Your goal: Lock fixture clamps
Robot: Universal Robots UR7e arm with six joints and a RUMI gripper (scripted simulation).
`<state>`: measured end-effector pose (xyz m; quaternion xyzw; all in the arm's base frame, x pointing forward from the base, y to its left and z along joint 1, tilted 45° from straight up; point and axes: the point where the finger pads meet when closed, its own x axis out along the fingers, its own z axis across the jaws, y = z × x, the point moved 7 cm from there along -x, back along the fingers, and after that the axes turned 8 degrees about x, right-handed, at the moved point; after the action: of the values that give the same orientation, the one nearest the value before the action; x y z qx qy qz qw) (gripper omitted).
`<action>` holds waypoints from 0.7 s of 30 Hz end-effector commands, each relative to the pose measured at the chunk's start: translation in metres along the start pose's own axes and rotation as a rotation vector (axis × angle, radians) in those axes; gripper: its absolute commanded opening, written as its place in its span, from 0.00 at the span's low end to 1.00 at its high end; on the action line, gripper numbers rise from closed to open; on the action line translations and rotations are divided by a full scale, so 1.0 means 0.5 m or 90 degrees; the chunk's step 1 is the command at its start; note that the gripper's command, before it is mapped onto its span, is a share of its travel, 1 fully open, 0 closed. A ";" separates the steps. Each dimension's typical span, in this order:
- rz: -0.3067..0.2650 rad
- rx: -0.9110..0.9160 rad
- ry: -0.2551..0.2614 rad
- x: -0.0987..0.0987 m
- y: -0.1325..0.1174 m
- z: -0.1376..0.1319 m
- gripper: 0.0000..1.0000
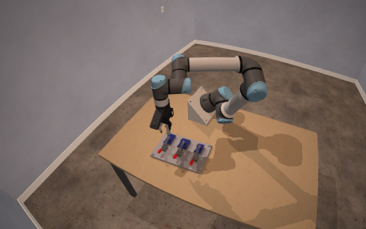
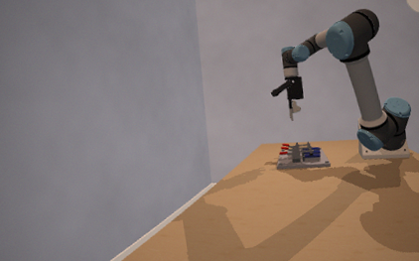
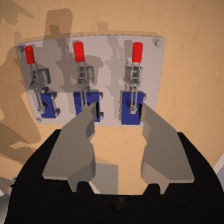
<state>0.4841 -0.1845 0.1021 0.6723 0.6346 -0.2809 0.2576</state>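
The gripper (image 3: pixel 118 145) hangs above the grey fixture (image 1: pixel 200 166) on the desk (image 1: pixel 257 176), well clear of it — its fingers part-way apart with nothing between them. Three clamps (image 3: pixel 133 87) stand side by side on the plate, red handles (image 3: pixel 137 51) on the far side in the wrist view, blue blocks (image 3: pixel 131 111) nearer.

The arm (image 1: pixel 214 64) rises from its base, bends at the elbow at about 2 o'clock in the top view, and runs across toward 10 o'clock. From there the wrist (image 2: pixel 291 68) drops straight down. The gripper (image 3: pixel 118 131) points downward, its two grey fingers partly apart with nothing between them.
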 end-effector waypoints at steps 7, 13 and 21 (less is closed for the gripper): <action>0.000 0.000 0.000 0.000 0.054 0.035 0.28; 0.000 0.000 0.000 0.000 0.088 0.057 0.28; 0.000 0.000 0.000 0.000 0.088 0.057 0.28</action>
<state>0.5260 -0.2062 0.0813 0.6721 0.6348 -0.2810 0.2574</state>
